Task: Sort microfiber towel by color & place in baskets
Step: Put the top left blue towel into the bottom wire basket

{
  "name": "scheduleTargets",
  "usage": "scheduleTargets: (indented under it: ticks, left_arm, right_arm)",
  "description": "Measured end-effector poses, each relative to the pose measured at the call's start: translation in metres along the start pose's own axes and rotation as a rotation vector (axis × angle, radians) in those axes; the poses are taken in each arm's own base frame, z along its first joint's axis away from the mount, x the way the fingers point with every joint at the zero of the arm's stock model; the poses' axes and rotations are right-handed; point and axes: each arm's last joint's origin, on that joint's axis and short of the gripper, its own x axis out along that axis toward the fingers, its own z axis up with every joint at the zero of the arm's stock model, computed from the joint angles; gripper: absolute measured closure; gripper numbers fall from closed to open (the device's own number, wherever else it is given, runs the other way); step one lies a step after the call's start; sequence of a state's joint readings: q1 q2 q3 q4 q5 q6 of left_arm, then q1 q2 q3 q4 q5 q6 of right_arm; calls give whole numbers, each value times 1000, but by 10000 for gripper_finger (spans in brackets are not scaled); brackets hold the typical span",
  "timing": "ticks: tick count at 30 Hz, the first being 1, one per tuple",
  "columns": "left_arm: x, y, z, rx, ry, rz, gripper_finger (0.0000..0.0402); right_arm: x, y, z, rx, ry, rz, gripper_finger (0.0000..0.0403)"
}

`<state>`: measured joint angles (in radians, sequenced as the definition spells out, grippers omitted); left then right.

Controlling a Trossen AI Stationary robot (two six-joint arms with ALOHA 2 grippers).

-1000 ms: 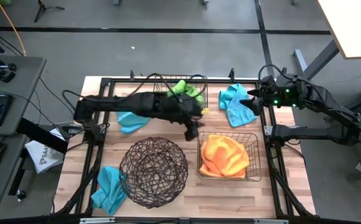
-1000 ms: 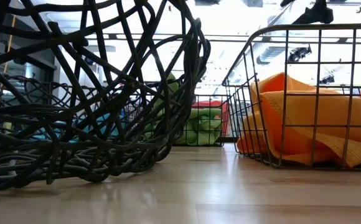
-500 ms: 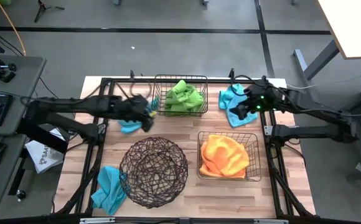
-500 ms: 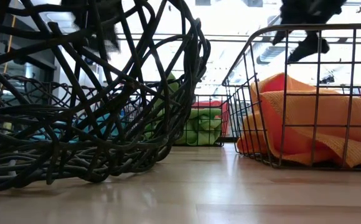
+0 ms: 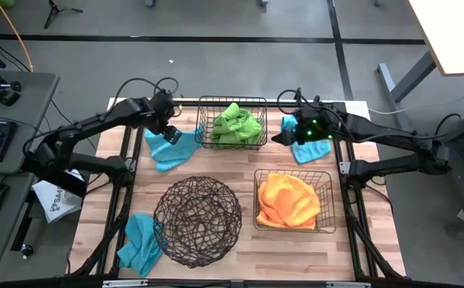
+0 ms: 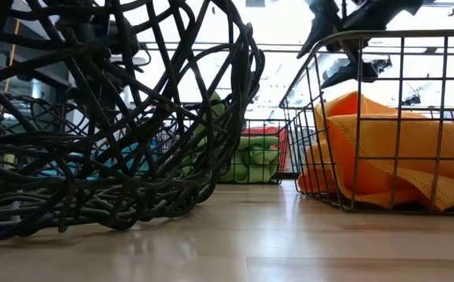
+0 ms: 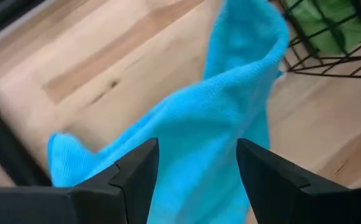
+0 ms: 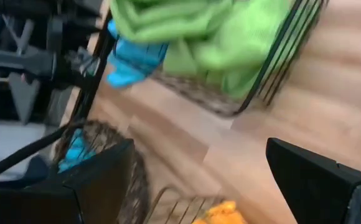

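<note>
Over blue towel (image 7: 218, 130): left fingers (image 7: 137, 168) spread | right fingers (image 8: 99, 180) spread beside green-towel basket (image 5: 232, 126)

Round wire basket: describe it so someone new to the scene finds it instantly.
On the wooden table, look at the near half, left of the rectangular basket holding orange towels. The round wire basket sits there, with no towel visible inside. Unlike the two square-grid baskets, it is a bowl of irregular woven wire.
</note>
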<state>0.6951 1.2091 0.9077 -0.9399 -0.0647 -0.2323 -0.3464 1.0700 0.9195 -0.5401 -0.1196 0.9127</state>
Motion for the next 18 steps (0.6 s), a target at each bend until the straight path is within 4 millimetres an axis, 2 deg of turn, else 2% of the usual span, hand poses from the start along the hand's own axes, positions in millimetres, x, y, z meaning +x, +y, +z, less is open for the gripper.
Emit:
scheduleTargets:
  ticks: [7,13,18]
  left_arm:
    - [16,3,10,56,29,-70,197]
    - [17,3,9,142,43,-64,197]
    - [17,2,17,105,-33,-75,197]
  right_arm:
    - [12,0,-3,90,144,46,45]
    - [13,0,-3,91,149,46,45]
    - [13,0,-3,88,149,47,45]
